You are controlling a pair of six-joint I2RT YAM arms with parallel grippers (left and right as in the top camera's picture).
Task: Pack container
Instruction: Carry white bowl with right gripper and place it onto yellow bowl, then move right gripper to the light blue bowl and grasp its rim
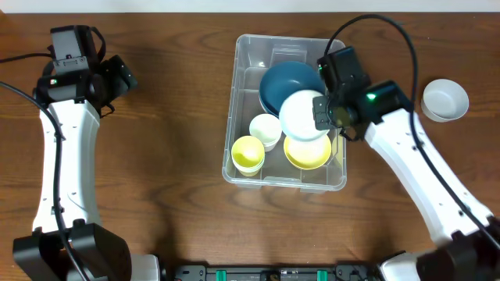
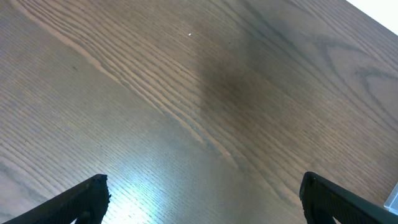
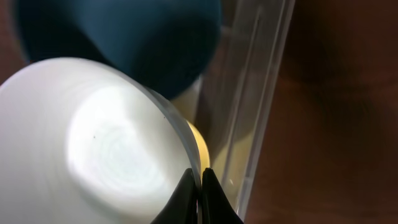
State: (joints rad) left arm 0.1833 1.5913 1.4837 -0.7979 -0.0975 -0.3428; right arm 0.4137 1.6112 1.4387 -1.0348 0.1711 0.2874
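One white bowl (image 1: 303, 115) is pinched at its rim by the right claw (image 3: 200, 193), directly over the container (image 1: 242, 47). The left claw (image 2: 208, 204) is seen spread, well apart

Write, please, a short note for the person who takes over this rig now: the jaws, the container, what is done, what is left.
Left gripper: jaws open, empty, over the bare table, left of the container.
Right gripper: jaws shut on the rim of the white bowl, above the container, over the yellow bowl.
Done: blue bowl, yellow bowl, small white cup and yellow cup are in the container.
Left: release the white bowl; the second white bowl is on the table, right of the container, not yet packed.
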